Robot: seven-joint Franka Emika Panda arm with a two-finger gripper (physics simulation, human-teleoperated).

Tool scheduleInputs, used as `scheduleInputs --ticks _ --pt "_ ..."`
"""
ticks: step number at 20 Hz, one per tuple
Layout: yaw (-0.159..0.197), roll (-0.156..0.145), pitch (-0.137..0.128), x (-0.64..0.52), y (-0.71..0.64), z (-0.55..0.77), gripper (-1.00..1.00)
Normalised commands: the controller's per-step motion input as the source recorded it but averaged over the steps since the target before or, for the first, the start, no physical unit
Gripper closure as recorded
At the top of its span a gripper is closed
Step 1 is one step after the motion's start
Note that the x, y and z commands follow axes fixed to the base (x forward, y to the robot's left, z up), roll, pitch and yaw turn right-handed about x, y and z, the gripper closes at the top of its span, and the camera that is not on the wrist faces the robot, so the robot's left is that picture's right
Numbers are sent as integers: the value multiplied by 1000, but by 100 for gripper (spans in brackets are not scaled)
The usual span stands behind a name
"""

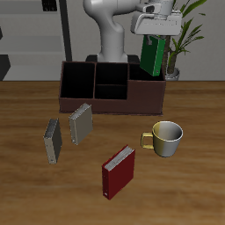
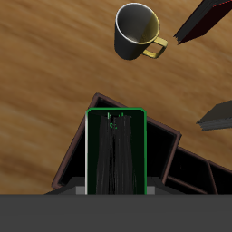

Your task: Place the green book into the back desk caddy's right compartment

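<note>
Above back desk caddy (image 1: 112, 86) right compartment (image 1: 146, 91): gripper (image 1: 155, 37) pinching green book (image 1: 152, 56); compartments look empty.

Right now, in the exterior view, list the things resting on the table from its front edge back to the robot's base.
Red book → mug → desk caddy. The two grey books lie level with the mug in depth, so they are left out.

Table (image 1: 193, 189): wood grain, matt, warm brown. Back desk caddy (image 1: 110, 104): dark reddish-brown wood look outside, matt black inside. Green book (image 1: 152, 57): smooth cover w/ slight sheen. Mug (image 1: 164, 138): glossy, whitish-grey ceramic-like, w/ yellow handle. Red book (image 1: 117, 171): smooth cover. Grey books (image 1: 80, 124): dull matt.
</note>
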Motion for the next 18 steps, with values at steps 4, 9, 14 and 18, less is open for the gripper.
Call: scheduleInputs --ticks 4,9,14,18 --pt "-5 -3 46 71 -82 -277 100" --pt "-11 2 33 33 -26 -200 100" --pt "-8 -1 41 72 -41 -246 100" --pt "-1 -6 46 98 -57 -234 100"
